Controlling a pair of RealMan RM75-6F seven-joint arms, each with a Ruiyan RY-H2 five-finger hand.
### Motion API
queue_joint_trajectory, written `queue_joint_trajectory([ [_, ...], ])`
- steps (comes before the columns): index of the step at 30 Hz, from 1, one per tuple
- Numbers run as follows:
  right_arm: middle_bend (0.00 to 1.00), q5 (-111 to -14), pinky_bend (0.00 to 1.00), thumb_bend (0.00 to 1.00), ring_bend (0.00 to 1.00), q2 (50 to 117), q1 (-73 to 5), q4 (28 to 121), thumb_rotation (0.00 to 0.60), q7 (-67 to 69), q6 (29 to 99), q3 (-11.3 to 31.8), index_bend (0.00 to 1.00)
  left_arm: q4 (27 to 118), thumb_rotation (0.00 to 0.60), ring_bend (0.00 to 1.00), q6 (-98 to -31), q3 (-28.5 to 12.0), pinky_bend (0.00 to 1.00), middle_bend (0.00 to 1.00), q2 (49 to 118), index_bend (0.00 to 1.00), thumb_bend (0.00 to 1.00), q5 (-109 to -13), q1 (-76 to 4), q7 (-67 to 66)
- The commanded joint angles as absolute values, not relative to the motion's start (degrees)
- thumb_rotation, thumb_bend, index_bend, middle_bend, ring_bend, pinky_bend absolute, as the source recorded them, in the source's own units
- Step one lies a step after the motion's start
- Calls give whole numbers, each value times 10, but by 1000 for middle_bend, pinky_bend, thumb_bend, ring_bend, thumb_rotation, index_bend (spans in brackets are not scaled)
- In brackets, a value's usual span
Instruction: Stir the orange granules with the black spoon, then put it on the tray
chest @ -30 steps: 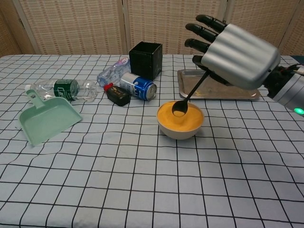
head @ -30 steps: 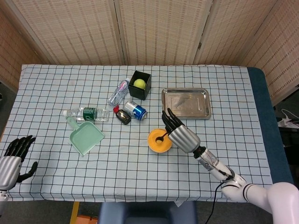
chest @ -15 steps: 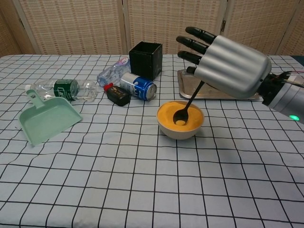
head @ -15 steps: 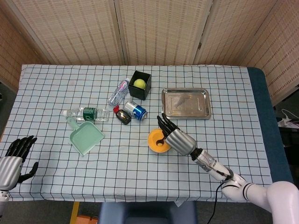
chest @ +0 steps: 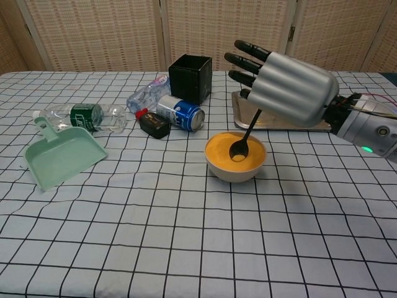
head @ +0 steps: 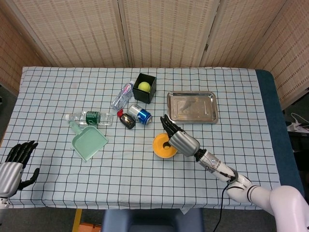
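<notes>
A white bowl (chest: 235, 171) of orange granules (chest: 223, 149) stands mid-table; it also shows in the head view as an orange bowl (head: 161, 149). My right hand (chest: 285, 87) (head: 178, 138) hovers over the bowl and holds the black spoon (chest: 244, 138) by its handle. The spoon's head dips into the granules right of the bowl's centre. The steel tray (head: 192, 107) (chest: 322, 125) lies behind the bowl, with nothing on it. My left hand (head: 13, 166) rests open at the table's near left corner.
Left of the bowl lie a blue can (chest: 181, 113), a small black item (chest: 152, 123), two plastic bottles (chest: 84, 117) (chest: 149, 93) and a green dustpan (chest: 59, 156). A black box (head: 144, 87) holding a tennis ball (head: 144, 86) stands behind them.
My right hand has shifted left and lower over the bowl. The spoon's head has swept from the bowl's middle toward its right side through the granules. The left hand has stayed put.
</notes>
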State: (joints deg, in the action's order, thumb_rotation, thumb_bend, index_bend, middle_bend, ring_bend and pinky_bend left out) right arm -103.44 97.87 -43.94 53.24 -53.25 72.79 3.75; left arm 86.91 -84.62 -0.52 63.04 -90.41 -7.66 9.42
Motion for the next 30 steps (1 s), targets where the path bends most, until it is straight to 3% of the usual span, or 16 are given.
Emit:
queue_joint_trajectory([
  [1,200,-1031,59,348,0,981,-440,526,600,-537,727,40,847,869,600,0,-846,-5,56,13,631,0,449,-904,-77,94],
  [15,200,-1027,59,348,0,959,-421,572,600,-484,782,48,847,870,600,0,-847,-6,56,13,631,0,450,-903,-76,92],
  [30,200,-1036,59,348,0,961,-415,589,600,-487,761,28,848,871,600,0,-849,-4,57,14,630,0,450,-906,-76,93],
])
